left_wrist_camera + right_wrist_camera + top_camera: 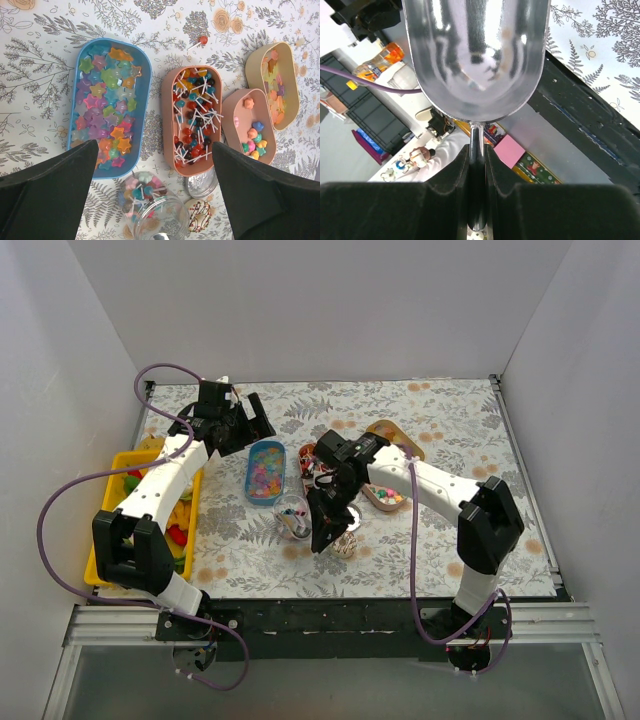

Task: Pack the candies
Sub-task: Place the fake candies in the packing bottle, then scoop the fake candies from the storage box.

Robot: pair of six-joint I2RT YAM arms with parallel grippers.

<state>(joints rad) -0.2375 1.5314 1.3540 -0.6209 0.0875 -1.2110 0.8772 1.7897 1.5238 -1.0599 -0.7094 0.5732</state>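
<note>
The candies lie in oval trays: star sweets in a blue tray point(110, 105), lollipop sticks in a pink tray point(195, 120), and small sweets in a shorter pink tray point(250, 127) and a tan tray point(275, 82). A clear jar point(150, 205) point(292, 515) holds several candies. My left gripper point(154, 145) point(250, 423) is open and empty, above the trays. My right gripper point(477, 165) point(328, 525) is shut on the handle of a metal scoop point(475, 55). The scoop's bowl looks empty. Its tip point(161, 235) is at the jar's mouth.
The jar's metal lid point(201, 184) and a doughnut-like sweet point(199, 215) lie beside the jar. One loose lollipop point(202, 40) lies on the floral cloth. A yellow bin point(120, 465) with toy vegetables stands at the left. White walls enclose the table.
</note>
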